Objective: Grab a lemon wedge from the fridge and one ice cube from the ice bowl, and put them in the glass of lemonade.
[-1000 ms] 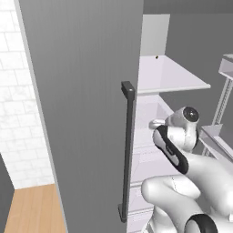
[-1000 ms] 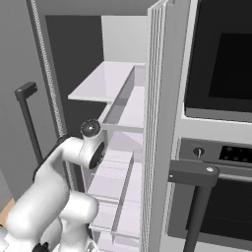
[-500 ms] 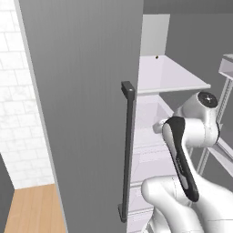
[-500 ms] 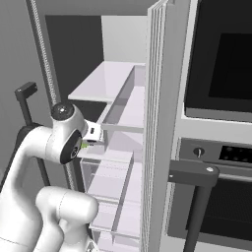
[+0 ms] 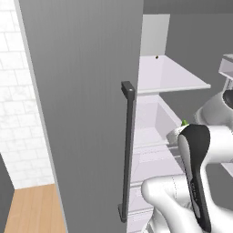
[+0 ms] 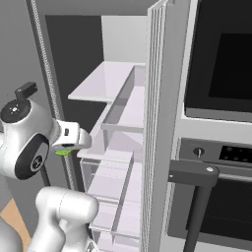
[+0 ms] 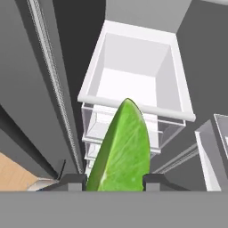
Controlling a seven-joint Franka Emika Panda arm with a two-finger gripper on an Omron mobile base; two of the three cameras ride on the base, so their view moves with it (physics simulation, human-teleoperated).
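My gripper point(image 7: 113, 180) is shut on the lemon wedge point(image 7: 122, 147), a green wedge standing up between the two dark fingertips point(image 7: 73, 180). From the right base view the lemon wedge point(image 6: 63, 151) hangs under my hand, just outside the open fridge point(image 6: 162, 123) at mid-shelf height. The left base view shows a green tip of the lemon wedge point(image 5: 184, 122) above my forearm, in front of the fridge point(image 5: 82, 113) shelves. The ice bowl and the glass of lemonade are out of view.
The fridge's left door with its dark bar handle point(image 5: 127, 150) is shut beside my arm. Below the hand are a white drawer point(image 7: 133, 75) and clear bins. A black wall oven point(image 6: 221, 59) is right of the fridge.
My hand has drawn back out of the fridge to the left with the lemon wedge in it, the arm rising. The jaws have closed a little further on the wedge.
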